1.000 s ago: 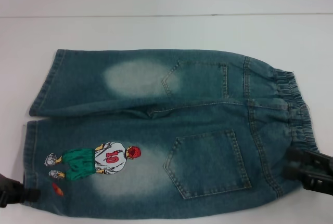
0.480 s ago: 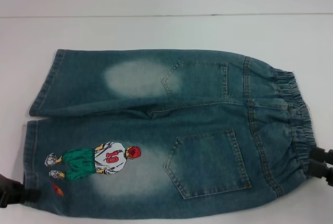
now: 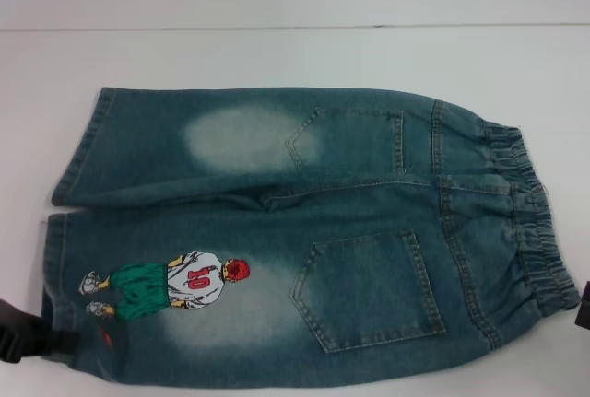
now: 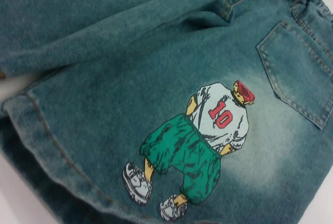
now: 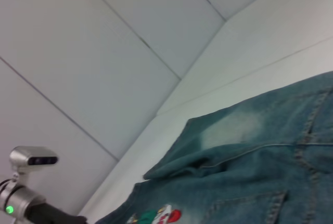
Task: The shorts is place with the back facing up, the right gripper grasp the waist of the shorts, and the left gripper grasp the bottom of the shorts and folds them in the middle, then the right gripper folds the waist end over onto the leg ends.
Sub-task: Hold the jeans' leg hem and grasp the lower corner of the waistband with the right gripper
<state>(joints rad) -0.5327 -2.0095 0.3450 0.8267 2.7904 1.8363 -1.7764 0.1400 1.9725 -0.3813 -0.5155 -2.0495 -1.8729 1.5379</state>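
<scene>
the shorts lie flat and back-up on the white surface, spread wide across it, with the elastic waist toward the robot's right and the leg ends toward its left. nothing is folded yet, so the step in hand looks like getting both grips seated before the lengthwise fold. to do it well, each end effector should probably take the near edge of the denim through both layers, right at the hem and right at the waistband, and the two should lift together so the cloth swings over as one sheet rather than twisting at the crotch seam.

the left end effector sits at the near left corner, against the hem of the nearer leg, just below the footballer print (its wrist view looks straight down on that print and hem); whether it is gripping the hem i cannot tell. the right end effector is a dark sliver at the right edge of the head view, just beside the near corner of the waist and not touching it, its finger state likewise impossible to tell.
</scene>
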